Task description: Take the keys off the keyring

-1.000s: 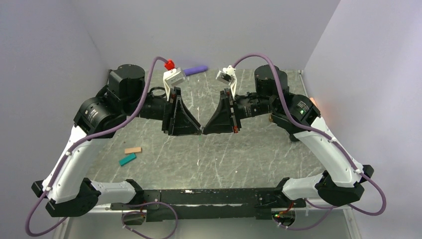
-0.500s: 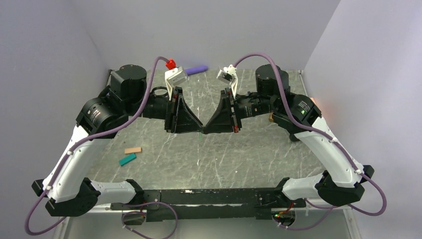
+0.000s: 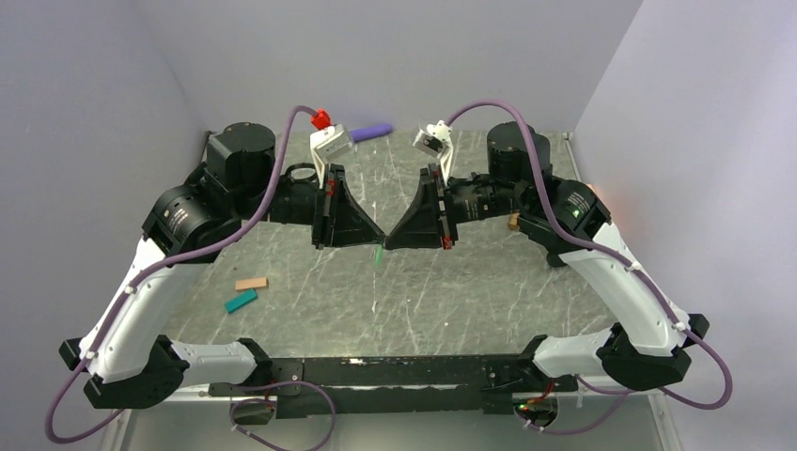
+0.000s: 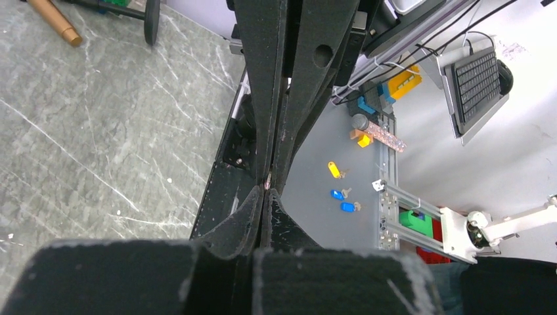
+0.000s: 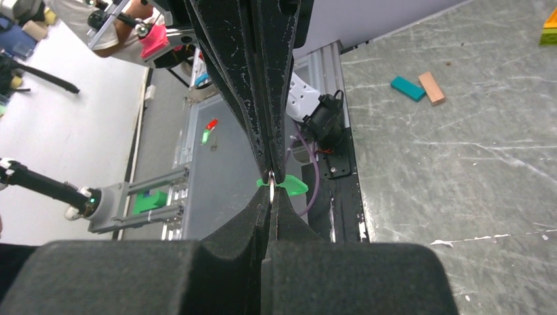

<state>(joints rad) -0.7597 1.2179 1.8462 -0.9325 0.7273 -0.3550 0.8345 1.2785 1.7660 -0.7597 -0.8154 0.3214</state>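
My left gripper (image 3: pixel 377 240) and right gripper (image 3: pixel 391 241) meet tip to tip above the middle of the table. Both are shut. In the right wrist view the right gripper (image 5: pixel 271 188) pinches a thin metal keyring (image 5: pixel 271 177), and the left gripper's fingers come down onto the same ring from above. The keys, a tiny bright-green piece (image 5: pixel 291 186), hang on the ring just behind the tips. From above, the green piece (image 3: pixel 379 254) dangles just below the joined fingertips. In the left wrist view the left gripper (image 4: pixel 265 192) is closed tight, with only a glint between its tips.
A tan block (image 3: pixel 251 283) and a teal block (image 3: pixel 241 301) lie at the table's left front; both show in the right wrist view, teal (image 5: pixel 407 88) and tan (image 5: pixel 431 88). A purple item (image 3: pixel 370 132) lies at the back. A small tan object (image 3: pixel 513 223) sits by the right arm.
Both grippers have kept about the same height while staying tip to tip. The green piece now hangs more plainly below the tips.
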